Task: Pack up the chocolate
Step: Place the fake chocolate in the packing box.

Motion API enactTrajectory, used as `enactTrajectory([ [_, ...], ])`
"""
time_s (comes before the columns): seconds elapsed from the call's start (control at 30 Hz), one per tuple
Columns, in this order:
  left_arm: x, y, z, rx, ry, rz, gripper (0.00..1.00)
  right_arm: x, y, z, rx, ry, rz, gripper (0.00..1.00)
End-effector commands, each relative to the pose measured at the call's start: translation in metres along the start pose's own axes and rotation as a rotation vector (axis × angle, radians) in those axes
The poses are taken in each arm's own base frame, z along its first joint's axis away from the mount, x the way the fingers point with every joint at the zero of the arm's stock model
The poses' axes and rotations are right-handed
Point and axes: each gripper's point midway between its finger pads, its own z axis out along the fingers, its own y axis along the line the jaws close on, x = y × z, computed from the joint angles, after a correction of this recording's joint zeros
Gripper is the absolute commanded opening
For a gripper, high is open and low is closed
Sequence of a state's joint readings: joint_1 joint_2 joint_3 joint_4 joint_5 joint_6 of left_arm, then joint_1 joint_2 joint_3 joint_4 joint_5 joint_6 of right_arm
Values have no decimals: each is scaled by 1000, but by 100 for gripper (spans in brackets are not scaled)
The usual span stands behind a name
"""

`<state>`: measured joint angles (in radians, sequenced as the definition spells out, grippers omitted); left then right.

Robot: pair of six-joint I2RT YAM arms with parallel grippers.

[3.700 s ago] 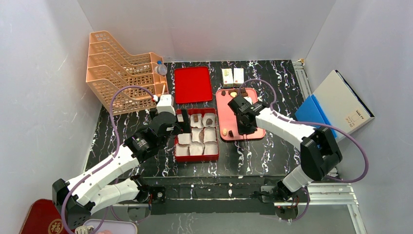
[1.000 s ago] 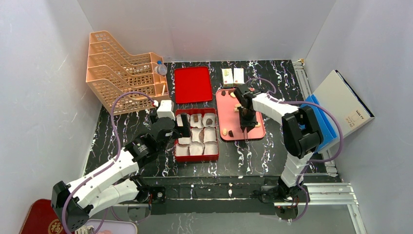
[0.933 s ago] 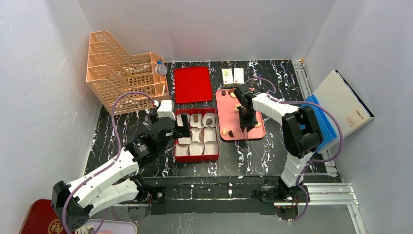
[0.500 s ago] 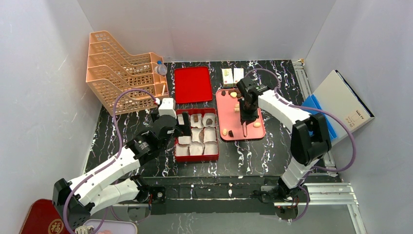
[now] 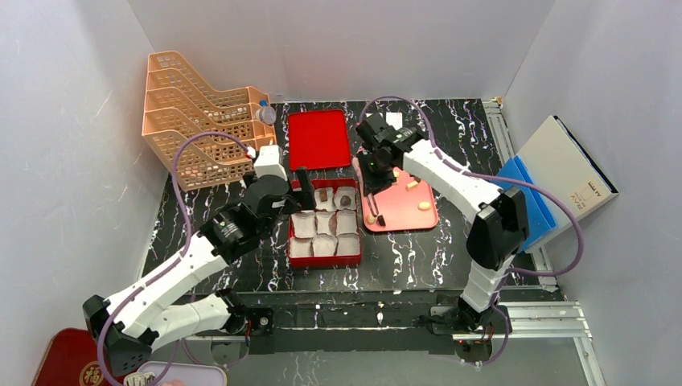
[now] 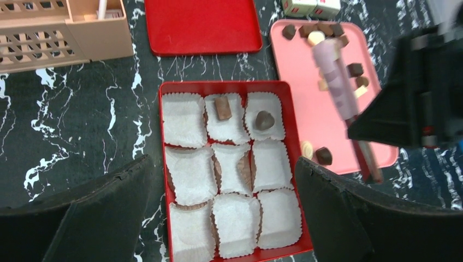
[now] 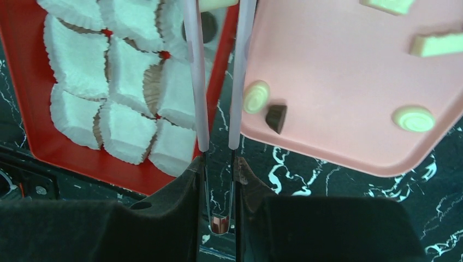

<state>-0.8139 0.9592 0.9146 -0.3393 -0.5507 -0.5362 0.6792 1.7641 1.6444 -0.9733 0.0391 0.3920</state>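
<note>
1. The black marbled worktop [image 5: 458, 249] carries everything. A peach slotted file rack [image 5: 193, 104] fills its far-left corner.
2. A flat red lid [image 5: 318, 138] lies near the worktop's far edge, about midway along it. Just nearer than the lid sits the red box [image 6: 161, 164], holding nine white paper cups [image 6: 188, 174].
3. The pink tray [image 6: 306, 109] lies just right of the box. Two small cartons [image 6: 311, 5] stand beyond the tray's far edge.
4. My left pincer [image 6: 223, 159] hangs above the box, spread wide and holding nothing.
5. My right pincer [image 7: 218, 164] is raised over the tray's left side, pinching tweezers [image 7: 195, 82] with lilac sleeves.
6. A pale chocolate piece [image 7: 218, 4] is caught between the tweezer tips. A brown block [image 6: 222, 107] sits in the box's far middle cup and a dark heart [image 6: 265, 120] in the far right cup.
7. More chocolates lie on the tray: a cluster [image 6: 327, 28] along its far edge, and a pale round [image 6: 307, 148] and a dark piece [image 6: 324, 155] at its near-left corner.
</note>
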Motion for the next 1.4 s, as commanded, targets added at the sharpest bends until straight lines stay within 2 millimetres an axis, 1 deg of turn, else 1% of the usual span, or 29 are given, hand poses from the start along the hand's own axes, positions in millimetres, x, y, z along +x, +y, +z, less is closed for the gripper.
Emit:
enactTrajectory([
  [0.0, -33, 7, -23, -19, -68, -47, 98, -3, 32, 1, -41, 22, -70, 2],
  [0.1, -47, 9, -34, -12, -95, -60, 98, -3, 54, 10, -52, 36, -116, 2],
  [0.13, -51, 9, -38, -9, -103, -64, 98, -2, 60, 17, -53, 47, -129, 1],
  [0.3, -64, 14, -53, -4, -126, -71, 98, 3, 92, 35, -75, 76, -187, 1],
  [0.4, -68, 19, -60, -7, -137, -75, 98, 6, 112, 43, -92, 85, -216, 1],
  [0.6, -67, 26, -67, -14, -140, -72, 98, 12, 134, 58, -101, 109, -248, 1],
  [0.77, -67, 29, -69, -18, -143, -67, 98, 17, 143, 66, -98, 126, -261, 2],
  [0.97, -66, 32, -71, -23, -147, -69, 98, 22, 147, 70, -97, 135, -268, 15],
  [1.17, -64, 32, -70, -24, -143, -73, 98, 23, 147, 72, -97, 139, -271, 23],
  [1.2, -64, 32, -70, -26, -143, -72, 99, 23, 148, 72, -98, 138, -273, 25],
  [1.37, -63, 32, -68, -30, -140, -66, 98, 22, 149, 73, -101, 134, -277, 27],
])
